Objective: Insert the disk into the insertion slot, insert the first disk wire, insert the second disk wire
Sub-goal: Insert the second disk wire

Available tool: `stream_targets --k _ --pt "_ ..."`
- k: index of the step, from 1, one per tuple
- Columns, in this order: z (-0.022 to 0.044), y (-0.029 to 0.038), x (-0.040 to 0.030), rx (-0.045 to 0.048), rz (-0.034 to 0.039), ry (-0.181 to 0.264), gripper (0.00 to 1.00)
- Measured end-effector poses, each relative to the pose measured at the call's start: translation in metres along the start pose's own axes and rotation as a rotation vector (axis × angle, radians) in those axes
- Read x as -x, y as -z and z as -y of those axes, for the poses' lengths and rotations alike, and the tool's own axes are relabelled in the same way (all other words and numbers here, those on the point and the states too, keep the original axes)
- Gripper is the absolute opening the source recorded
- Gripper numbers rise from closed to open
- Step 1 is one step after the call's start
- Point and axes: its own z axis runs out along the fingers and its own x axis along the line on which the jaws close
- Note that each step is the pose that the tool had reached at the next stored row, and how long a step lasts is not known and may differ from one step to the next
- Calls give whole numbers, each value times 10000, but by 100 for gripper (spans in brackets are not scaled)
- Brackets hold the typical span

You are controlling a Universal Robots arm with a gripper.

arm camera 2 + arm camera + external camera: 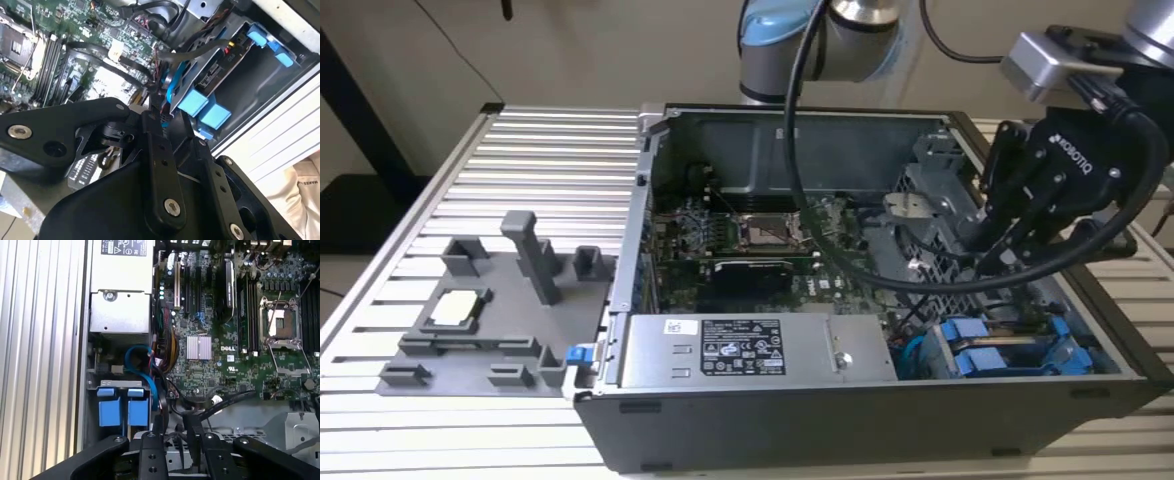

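In the exterior view you look from high at the near side, a bit away, down into the open computer case on the desk. Both wrist views look closely past the tool into the case. All three views share the motherboard and the blue carriers.

Printed label on power-supply box (fine print illegible), motherboard logo

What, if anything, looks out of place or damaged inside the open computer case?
Nothing looks spilled or broken. Both blue carriers sit side by side, level with each other. The only oddity: the processor socket is bare, with no cooler over it.
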Motion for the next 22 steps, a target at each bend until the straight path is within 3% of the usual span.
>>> stream_targets --k 2,4,6,8,14,16,18,22 --pt "-46 -8 12 -77 -53 -5 33" --pt "-79 -14 31 -285 -155 -10 33" --pt "-107 -21 53 -581 -270 -15 33" --pt "-131 -27 81 -936 -364 -14 33" --pt "-237 -61 169 -1825 -404 9 33" --pt "-265 -69 194 -2136 -494 11 33" --pt "-291 -82 226 -2406 -539 16 33" --pt "-410 -120 286 -2670 -563 20 33"
